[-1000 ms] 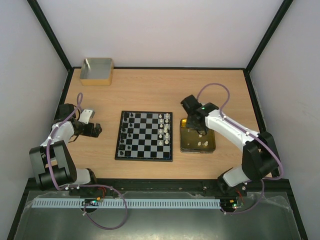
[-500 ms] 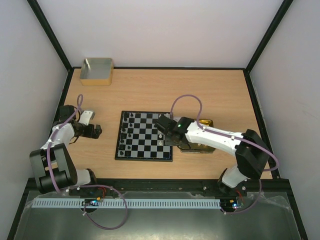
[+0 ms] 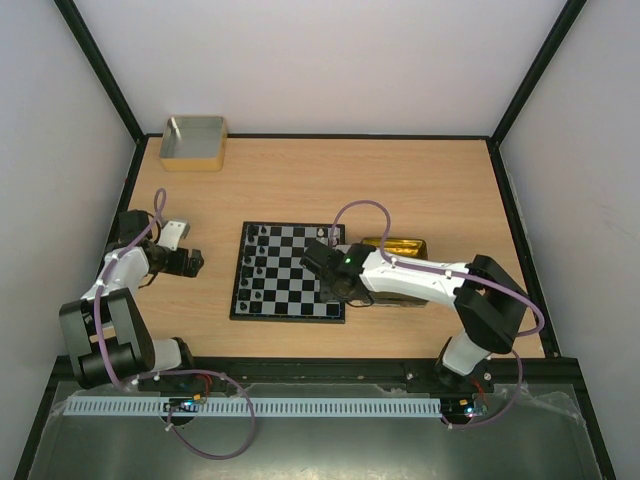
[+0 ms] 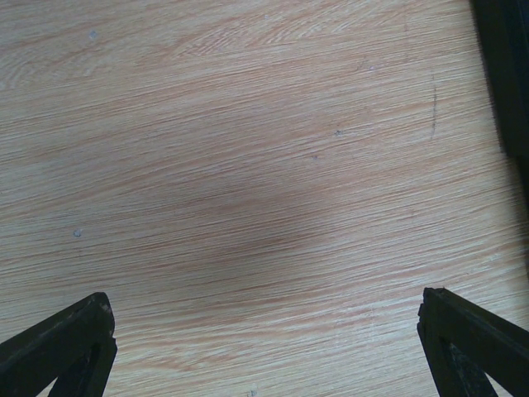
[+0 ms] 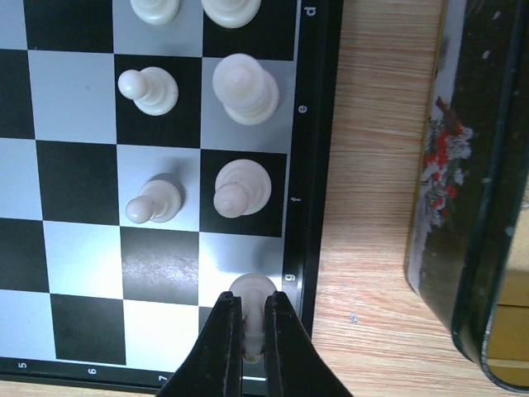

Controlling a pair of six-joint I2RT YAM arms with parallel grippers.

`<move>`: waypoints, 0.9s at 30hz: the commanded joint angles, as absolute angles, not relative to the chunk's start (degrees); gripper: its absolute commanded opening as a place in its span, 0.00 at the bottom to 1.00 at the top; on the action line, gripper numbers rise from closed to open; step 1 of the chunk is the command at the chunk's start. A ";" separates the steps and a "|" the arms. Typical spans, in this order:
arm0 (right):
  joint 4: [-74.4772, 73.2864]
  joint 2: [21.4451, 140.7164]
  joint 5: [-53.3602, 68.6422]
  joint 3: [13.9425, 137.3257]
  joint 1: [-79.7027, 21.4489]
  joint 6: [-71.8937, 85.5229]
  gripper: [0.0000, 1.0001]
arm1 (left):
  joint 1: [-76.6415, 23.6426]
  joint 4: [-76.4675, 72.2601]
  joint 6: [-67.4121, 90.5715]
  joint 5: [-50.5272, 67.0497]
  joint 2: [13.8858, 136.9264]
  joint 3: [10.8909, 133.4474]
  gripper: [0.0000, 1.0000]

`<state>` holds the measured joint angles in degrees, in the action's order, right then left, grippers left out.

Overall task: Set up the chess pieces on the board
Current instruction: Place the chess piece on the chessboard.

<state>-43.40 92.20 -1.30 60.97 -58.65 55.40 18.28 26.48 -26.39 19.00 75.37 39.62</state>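
The board (image 3: 287, 316) lies mid-table, with black chess pieces (image 3: 250, 262) down its left side and white ones (image 3: 326, 243) down its right. My right gripper (image 3: 337, 284) hovers at the board's near right corner, shut on a cream-white piece (image 5: 253, 289). In the right wrist view the gripper (image 5: 254, 318) holds it over the edge square marked g, just below a white piece (image 5: 240, 186) and a pawn (image 5: 153, 201). I cannot tell whether the held piece touches the board (image 5: 74, 174). My left gripper (image 3: 190, 262) stays left of the board, open (image 4: 264, 331) over bare wood.
The gold tin (image 3: 402, 245) lies right of the board, partly under my right arm; its dark wall (image 5: 479, 165) stands close to the gripper's right. A grey box with a tan rim (image 3: 193, 142) is at the far left corner. The board's black edge (image 4: 506, 74) shows in the left wrist view.
My right arm swung left from over the gold tin to the board's near right corner, staying shut. The left arm has not moved.
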 commanded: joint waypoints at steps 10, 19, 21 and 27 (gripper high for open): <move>-42.07 95.42 -0.38 62.14 -59.37 55.10 0.03 | 18.13 27.38 -26.80 18.81 75.33 39.52 0.99; -42.09 95.88 -0.43 62.75 -59.43 55.18 0.03 | 18.19 26.98 -26.70 19.02 75.35 38.88 0.99; -42.21 96.01 -0.74 62.79 -59.47 55.11 0.03 | 18.19 26.98 -26.72 18.98 75.32 38.84 0.99; -42.24 96.71 -0.79 63.25 -59.50 54.72 0.05 | 18.19 26.98 -26.74 18.98 75.15 38.77 1.00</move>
